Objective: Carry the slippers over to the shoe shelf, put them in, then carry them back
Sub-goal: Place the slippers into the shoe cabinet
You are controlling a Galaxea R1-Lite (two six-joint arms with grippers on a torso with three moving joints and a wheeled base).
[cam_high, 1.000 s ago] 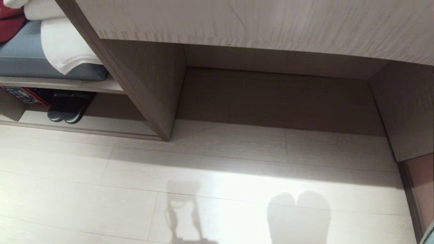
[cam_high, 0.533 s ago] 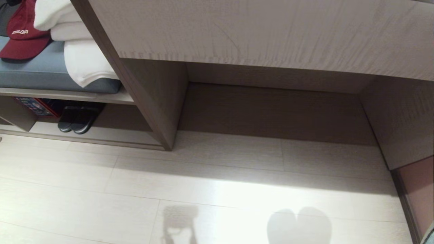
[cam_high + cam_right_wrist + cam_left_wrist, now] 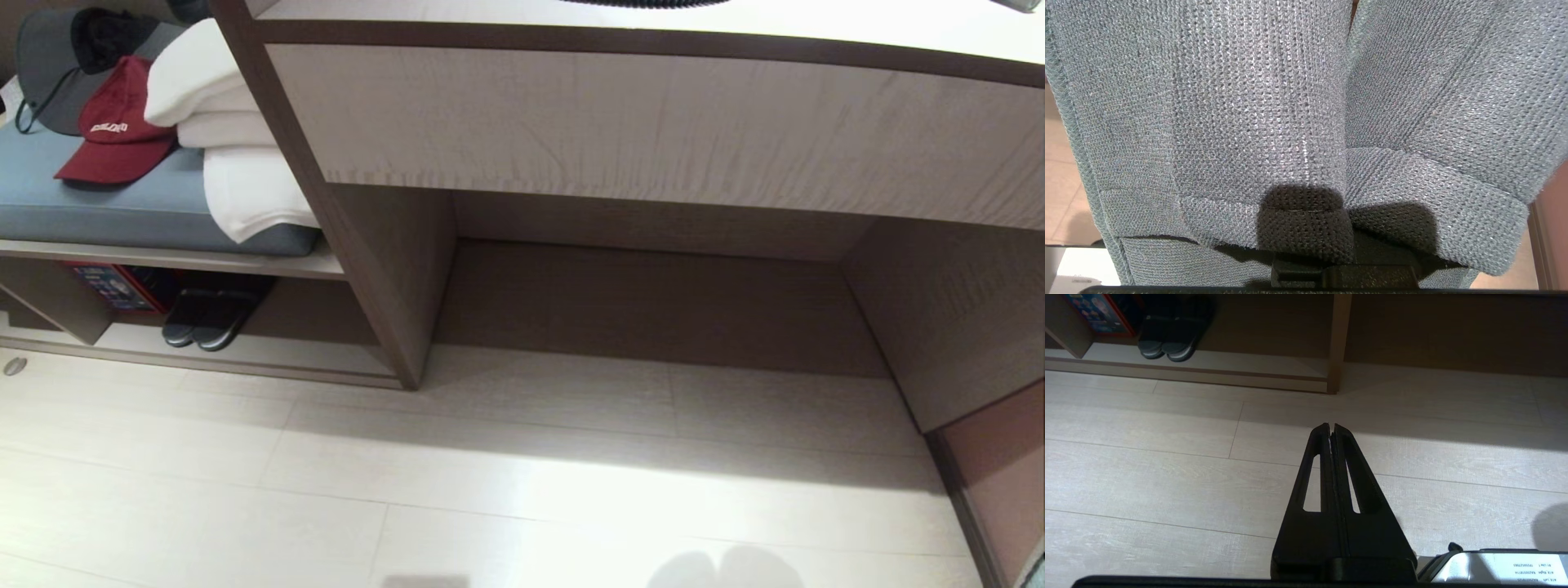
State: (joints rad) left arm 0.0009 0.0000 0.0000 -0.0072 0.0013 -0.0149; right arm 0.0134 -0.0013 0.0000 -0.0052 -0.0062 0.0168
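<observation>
- Looking down from the head view, the low, wide shoe shelf of pale beige wood-grain laminate with brown edges (image 3: 245, 355) lies to the robot's left, beyond an upright divider from the taller open recess with a drawer front above (image 3: 653, 302). A blacker pair of slippers (image 3: 208, 314) already sits in that cubby, under a grey-blue cushion carrying a red cap (image 3: 114, 143) and folded white towels (image 3: 237, 155). Neither arm shows here; only a paired rounded shadow falls on the pale plank floor (image 3: 506, 457).
- Left wrist view: the left gripper (image 3: 1331, 426) hangs over the floor with its jaws pressed together, holding nothing, pointing towards the divider's foot.
- Right wrist view: the pair of soft, slate grey-blue knitted fabric slippers (image 3: 1257, 110) fills the frame, their long axes running away from the wrist. The right gripper is mostly hidden behind them, its jaws clamped tight on the cuff band.
- The shelf lies left of the carrying arm, so the robot probably must shift leftward before putting them in.
</observation>
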